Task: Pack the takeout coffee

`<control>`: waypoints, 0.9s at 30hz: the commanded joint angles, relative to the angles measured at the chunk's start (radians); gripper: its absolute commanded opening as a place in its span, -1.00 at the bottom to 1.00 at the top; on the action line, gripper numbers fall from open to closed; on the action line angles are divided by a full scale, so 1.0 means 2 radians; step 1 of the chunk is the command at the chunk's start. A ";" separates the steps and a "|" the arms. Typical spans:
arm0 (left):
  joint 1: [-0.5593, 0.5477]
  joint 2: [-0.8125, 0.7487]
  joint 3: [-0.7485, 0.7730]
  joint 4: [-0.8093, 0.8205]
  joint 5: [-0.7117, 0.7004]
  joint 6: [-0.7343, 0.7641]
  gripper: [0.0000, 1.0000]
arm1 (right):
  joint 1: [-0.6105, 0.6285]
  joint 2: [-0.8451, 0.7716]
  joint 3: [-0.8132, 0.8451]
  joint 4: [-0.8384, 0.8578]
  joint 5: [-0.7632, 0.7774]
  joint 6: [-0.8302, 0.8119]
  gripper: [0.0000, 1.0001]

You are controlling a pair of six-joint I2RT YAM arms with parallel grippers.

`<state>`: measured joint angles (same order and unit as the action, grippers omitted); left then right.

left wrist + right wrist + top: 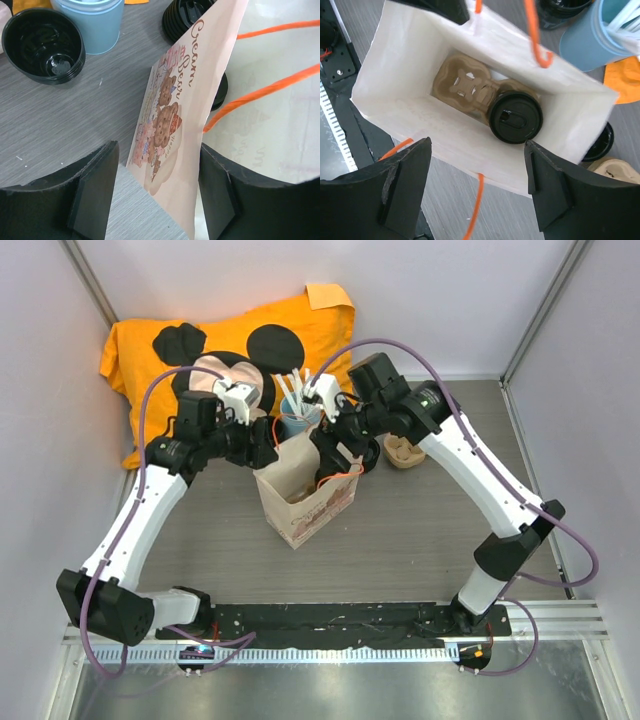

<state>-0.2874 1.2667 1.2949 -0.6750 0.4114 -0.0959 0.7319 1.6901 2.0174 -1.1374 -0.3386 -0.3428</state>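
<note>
The takeout coffee point(515, 117), a cup with a round black lid, stands inside the white paper bag point(405, 80) in a brown cardboard cup carrier point(465, 87). My right gripper point(477, 180) hangs open above the bag's near wall, holding nothing. My left gripper point(157, 190) is open and straddles the printed side wall of the bag point(200, 75). Its left finger is clear of the paper and its right finger is close to it. From above, the bag point(310, 505) stands upright between the left gripper point(270, 445) and the right gripper point(335, 455). The coffee is hidden in that view.
A blue cup point(95, 25) of white sticks stands just behind the bag, with a stack of empty black cups to its left. A stack of black lids point(185, 17) sits against the bag. A brown carrier piece point(404, 451) lies right of it. An orange cloth point(230, 340) covers the back.
</note>
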 commanded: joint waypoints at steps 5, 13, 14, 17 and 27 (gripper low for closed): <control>0.002 -0.006 0.035 -0.006 0.011 0.013 0.36 | -0.034 -0.034 0.038 0.018 -0.034 -0.006 0.59; 0.003 -0.008 0.043 -0.011 0.018 0.021 0.42 | -0.075 -0.049 0.014 0.064 -0.042 0.014 0.60; 0.002 -0.009 0.047 -0.013 0.021 0.021 0.43 | -0.089 -0.050 0.011 0.073 -0.042 0.016 0.60; 0.002 -0.012 0.055 -0.018 0.023 0.026 0.46 | -0.104 -0.048 0.002 0.082 -0.036 0.017 0.60; 0.003 -0.020 0.070 -0.037 0.019 0.042 0.48 | -0.117 -0.047 -0.079 0.114 0.005 -0.005 0.60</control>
<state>-0.2874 1.2545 1.4002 -0.7361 0.4305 -0.0368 0.5056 1.6295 1.9194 -0.9874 -0.3668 -0.3378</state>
